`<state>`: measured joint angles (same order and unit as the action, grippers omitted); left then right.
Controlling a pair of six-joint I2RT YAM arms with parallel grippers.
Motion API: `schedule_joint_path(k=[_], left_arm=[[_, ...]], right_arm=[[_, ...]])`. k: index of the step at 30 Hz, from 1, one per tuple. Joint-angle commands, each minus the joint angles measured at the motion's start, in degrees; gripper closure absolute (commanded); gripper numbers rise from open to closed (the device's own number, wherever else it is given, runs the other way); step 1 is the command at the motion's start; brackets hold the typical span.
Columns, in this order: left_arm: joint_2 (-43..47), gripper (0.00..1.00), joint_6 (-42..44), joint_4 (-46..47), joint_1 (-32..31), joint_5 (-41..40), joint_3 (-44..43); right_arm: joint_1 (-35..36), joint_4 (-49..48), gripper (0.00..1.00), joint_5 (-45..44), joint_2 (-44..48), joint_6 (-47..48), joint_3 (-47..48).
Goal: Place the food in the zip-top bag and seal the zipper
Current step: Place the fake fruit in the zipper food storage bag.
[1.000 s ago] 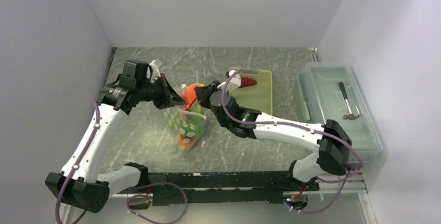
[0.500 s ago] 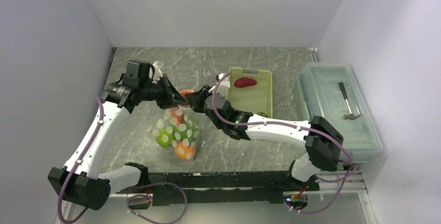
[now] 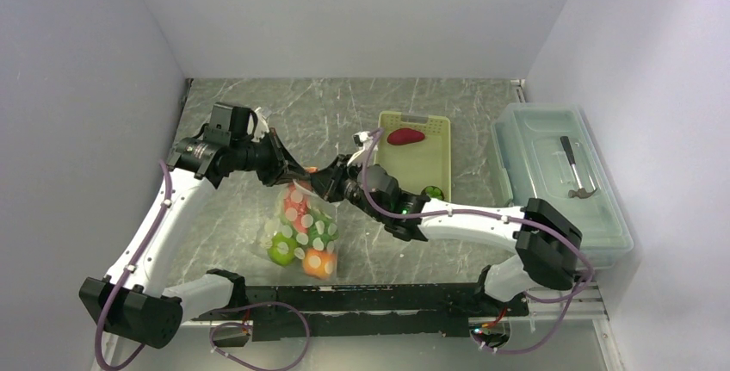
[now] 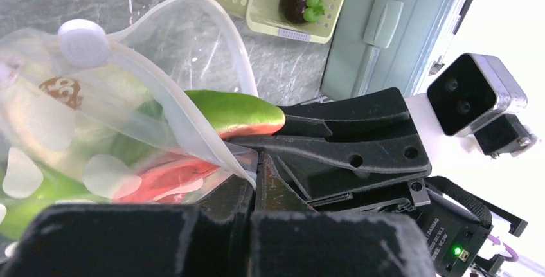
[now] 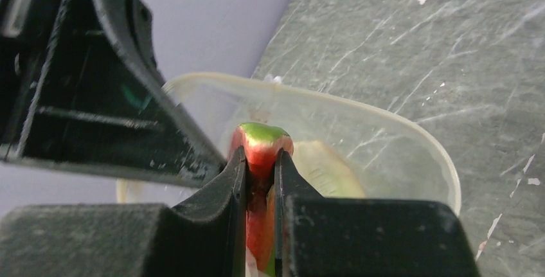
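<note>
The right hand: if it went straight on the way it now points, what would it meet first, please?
Probably the open bag, the red-green slice it holds going in first, then the food inside; depth is unclear.

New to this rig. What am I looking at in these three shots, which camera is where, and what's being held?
Two robot arms are bolted at the near edge of a table, each ending in a two-finger gripper. The wide picture is from a fixed camera above and behind them; the other two are from wrist cameras looking along each arm's own fingers. The left gripper is shut on the rim of the zip-top bag, clear with white dots and toy food inside. The right gripper is shut on a red strip with a green edge, at the bag's open mouth. Also on the table: a yellow-green basket holding two toy pieces, and a clear lidded box.
</note>
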<state>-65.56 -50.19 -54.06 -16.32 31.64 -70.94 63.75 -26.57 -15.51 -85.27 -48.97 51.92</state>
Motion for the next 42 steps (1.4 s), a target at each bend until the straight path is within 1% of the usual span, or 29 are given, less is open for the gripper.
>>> schedule_joint_path(k=[1, 5, 9, 14, 16, 19, 24, 27, 32, 37, 42], left_arm=[[1.05, 1.0, 1.82, 5.31, 0.14, 0.83, -3.58], [1.21, 1.0, 2.26, 5.41, 0.23, 0.85, -3.8], [1.7, 1.0, 1.41, 6.83, 0.23, 1.08, -2.97], [1.51, 1.0, 0.72, 7.99, 0.25, 2.46, -2.63], [1.36, 1.0, 0.95, 8.01, 0.23, 2.91, -2.88], [1.31, 1.0, 1.66, 8.09, 0.23, 3.72, -3.17], [1.31, 1.0, 4.55, 6.77, 0.23, 4.69, -4.01], [1.59, 1.0, 6.33, 5.28, 0.23, 4.06, -4.12], [1.54, 1.0, 9.21, 2.87, 0.23, 2.33, -4.59], [0.73, 1.0, 11.41, 1.09, 0.23, -0.93, -5.08], [0.53, 1.0, 11.78, 2.0, 0.28, -0.94, -4.15]], right_arm=[[0.77, -1.4, 1.0, 12.44, 3.97, 4.97, -2.13], [0.68, -0.66, 1.0, 18.52, 4.72, 5.3, -2.97], [0.65, -0.34, 1.0, 22.11, 4.04, 4.88, -3.11], [0.68, -0.35, 1.0, 20.82, 3.66, 4.09, -3.11], [0.68, 0.33, 0.93, 20.36, 3.42, 4.52, -2.25], [0.68, 0.89, 0.75, 20.18, 2.81, 5.01, -0.9], [0.55, 3.95, 0.55, 19.21, 2.75, 7.67, 1.91], [0.12, 5.74, 0.51, 17.9, 3.79, 9.83, 3.07], [-0.41, 9.57, 0.48, 14.22, 6.96, 13.53, 4.18], [-1.61, 17.93, 0.48, 8.31, 10.72, 17.86, 6.17], [-3.49, 25.76, 0.47, 4.82, 14.82, 22.92, 8.07]])
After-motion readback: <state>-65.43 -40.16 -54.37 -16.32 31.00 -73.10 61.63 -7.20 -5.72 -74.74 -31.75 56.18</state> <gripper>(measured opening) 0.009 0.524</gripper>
